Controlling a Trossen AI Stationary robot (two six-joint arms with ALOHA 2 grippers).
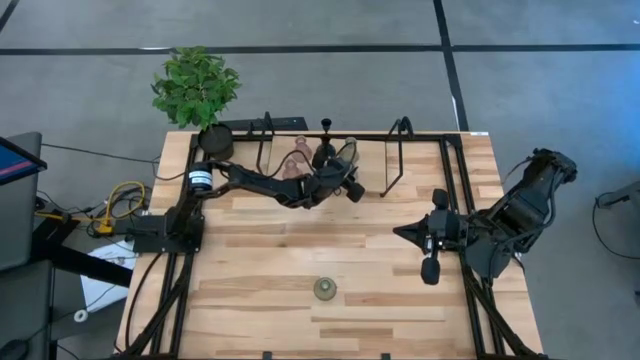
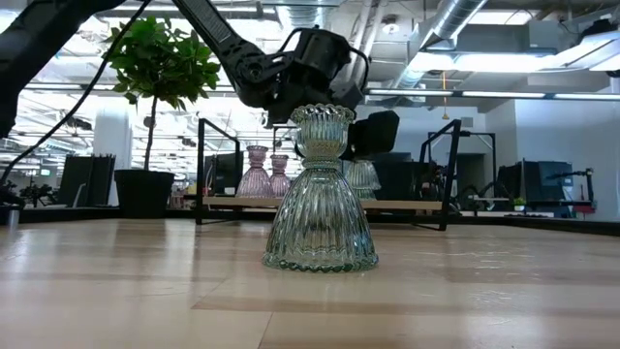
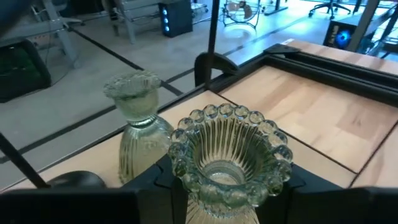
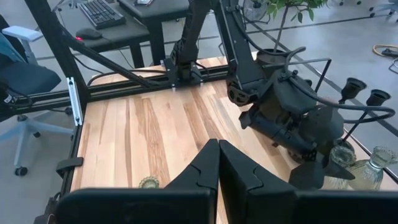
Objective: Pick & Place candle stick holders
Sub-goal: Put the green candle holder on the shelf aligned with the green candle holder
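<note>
A clear olive-green glass holder (image 1: pixel 325 289) stands upright on its wide base near the table's front edge; it also fills the low view (image 2: pixel 320 194). The other holders stand at the far edge: pink glass ones (image 2: pixel 257 170), two black thin-stemmed ones (image 4: pixel 354 87), and a green glass one (image 3: pixel 140 130). My left gripper (image 1: pixel 345 168) is there, shut on another green glass holder (image 3: pixel 230 155). My right gripper (image 1: pixel 405 232) is shut and empty at the right, above the table. My left gripper has the green glass holder between its two fingers, one on each side of the narrow neck (image 3: pixel 186 199) just below the beaded rim. The holder stands upright, its cup up. Whether its base is on the table is hidden.
A potted green plant (image 1: pixel 195 90) stands at the far left corner. Tall black wire frames (image 1: pixel 400 150) stand along the far edge around the holders. Bare wood lies between the two arms (image 1: pixel 330 240).
</note>
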